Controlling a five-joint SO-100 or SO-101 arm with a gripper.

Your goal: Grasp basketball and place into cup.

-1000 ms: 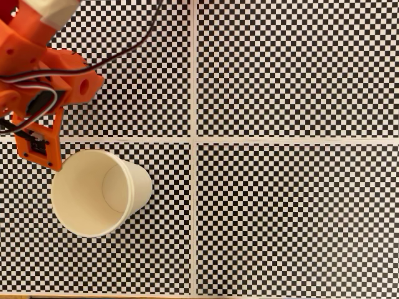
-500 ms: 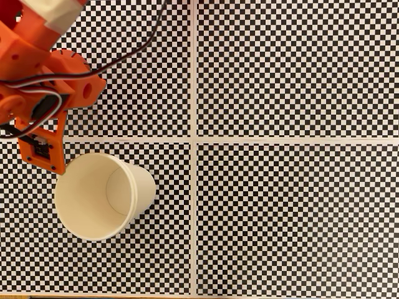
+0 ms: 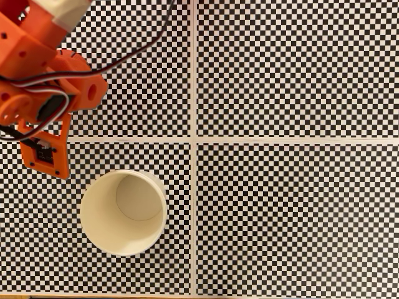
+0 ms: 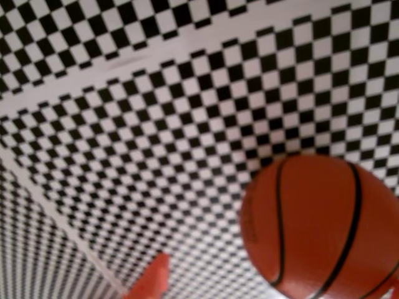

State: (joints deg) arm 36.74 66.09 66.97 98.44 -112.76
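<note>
The basketball (image 4: 318,227), orange-red with thin black seams, looms large at the lower right of the wrist view, close to the camera and above the checkered mat. My gripper (image 4: 274,285) is open. One orange fingertip (image 4: 154,280) pokes up at the bottom edge, left of the ball, with a strip of mat between them. In the fixed view the orange gripper (image 3: 45,152) hangs at the left, just up and left of the cup (image 3: 123,212). The cream-white cup stands upright, mouth open, inside bare. The arm hides the ball in that view.
A black-and-white checkered mat (image 3: 293,212) covers the table, split by white bands (image 3: 193,138) into four panels. Black cables (image 3: 134,47) trail from the arm at the upper left. The right half of the mat holds nothing.
The cup was leaning with its rim against the gripper. It now stands upright and sits further right and lower. The arm shifted slightly right.
</note>
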